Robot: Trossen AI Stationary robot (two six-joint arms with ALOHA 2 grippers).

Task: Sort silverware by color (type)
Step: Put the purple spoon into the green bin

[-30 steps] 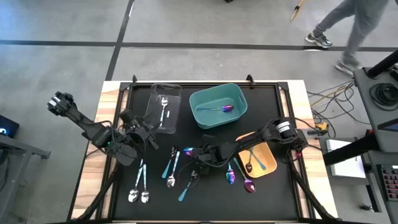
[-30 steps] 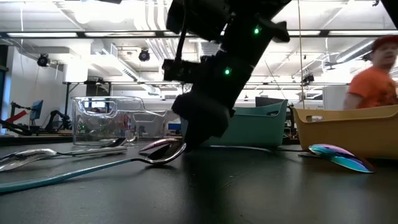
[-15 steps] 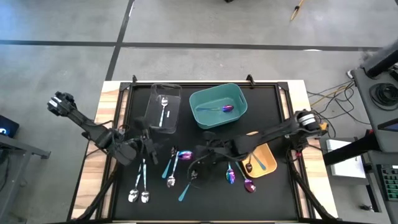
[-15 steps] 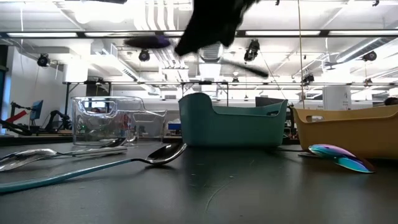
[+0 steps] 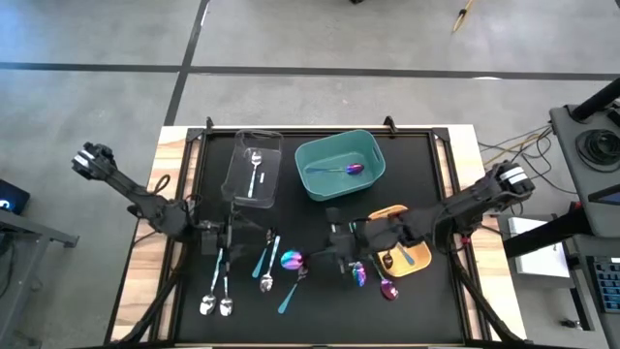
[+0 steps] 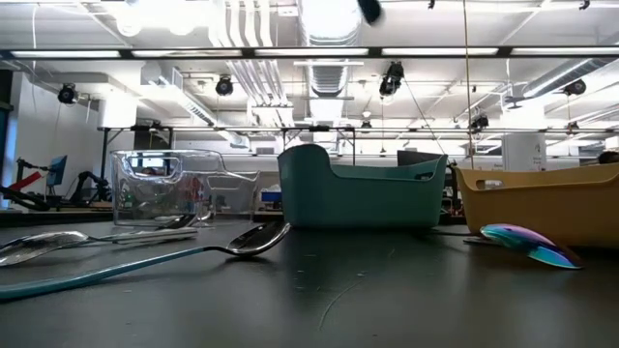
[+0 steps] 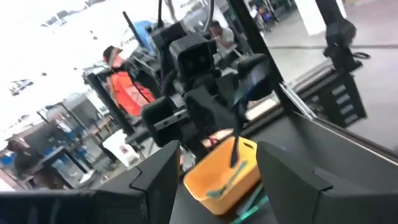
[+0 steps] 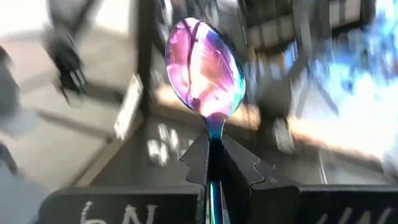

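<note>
My right gripper [image 5: 320,255] is raised over the middle of the black mat, shut on an iridescent purple spoon [image 5: 291,259] whose bowl [image 8: 204,68] sticks out past the fingertips. My left gripper [image 5: 235,236] hovers open over the mat's left part, nothing between its fingers [image 7: 158,180]. Loose silverware lies flat on the mat: silver spoons [image 5: 215,296], teal-handled pieces [image 5: 263,257] and purple spoons [image 5: 360,274]. In the low view, a spoon [image 6: 253,238] and a purple one [image 6: 527,244] lie on the mat; both grippers are above that picture. My right gripper pinches the purple spoon by its neck [image 8: 215,132], just behind the bowl, between the two fingers [image 8: 198,158]. The fingers lie about level, pointing toward the table's left, along the handle. The spoon is lifted clear of the mat, bowl foremost.
At the far side stand a clear bin [image 5: 254,167] with a silver spoon and a teal bin [image 5: 339,165] with a purple spoon. An orange bin [image 5: 402,242] with teal-handled pieces stands at the right, beside my right arm.
My right gripper has risen from the mat with the purple spoon and tipped from pointing down to about level; the spoon is now lifted clear. My left gripper has stayed in place and tipped up from pointing down to level.
</note>
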